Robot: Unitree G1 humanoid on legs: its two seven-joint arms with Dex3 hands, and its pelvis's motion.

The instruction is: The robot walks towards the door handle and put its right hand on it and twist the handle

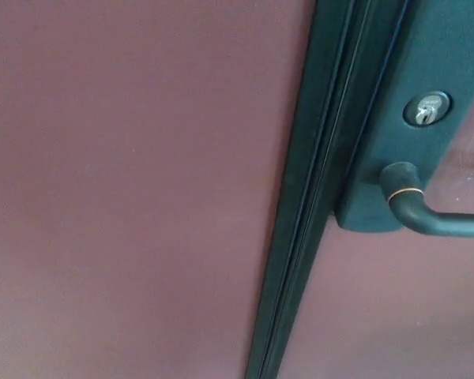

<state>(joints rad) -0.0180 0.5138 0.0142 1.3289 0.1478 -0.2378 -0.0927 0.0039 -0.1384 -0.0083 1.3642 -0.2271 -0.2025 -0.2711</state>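
Filling most of the head view is a flat maroon door panel [134, 189], seen very close and slightly out of focus. A dark green frame strip [312, 205] runs down the picture on a slant, from the upper right of centre to the bottom edge near the middle. It shows several parallel ridges and grooves along its length.

Right of the strip sits a dark green backplate [426, 71], tilted the same way as the strip. Its lower end is rounded and stops just below the handle's root. Set into the plate is a silver lock cylinder [426, 109] with a keyhole, above the handle.

The door handle [426, 213] is at the right side of the picture, a little above mid-height. It is dark, a lever type. Its thick base comes out of the plate, bends, and then runs nearly level toward the right edge, where it is cut off by the frame. A thin brass-coloured ring [403, 193] circles the handle close to its base.

More maroon surface shows to the right of the plate, above and below the lever, with a faint lighter patch near the upper right.

Neither robot hand is in the picture, so whether either is spread or pressed together I cannot tell. Nothing touches the handle.
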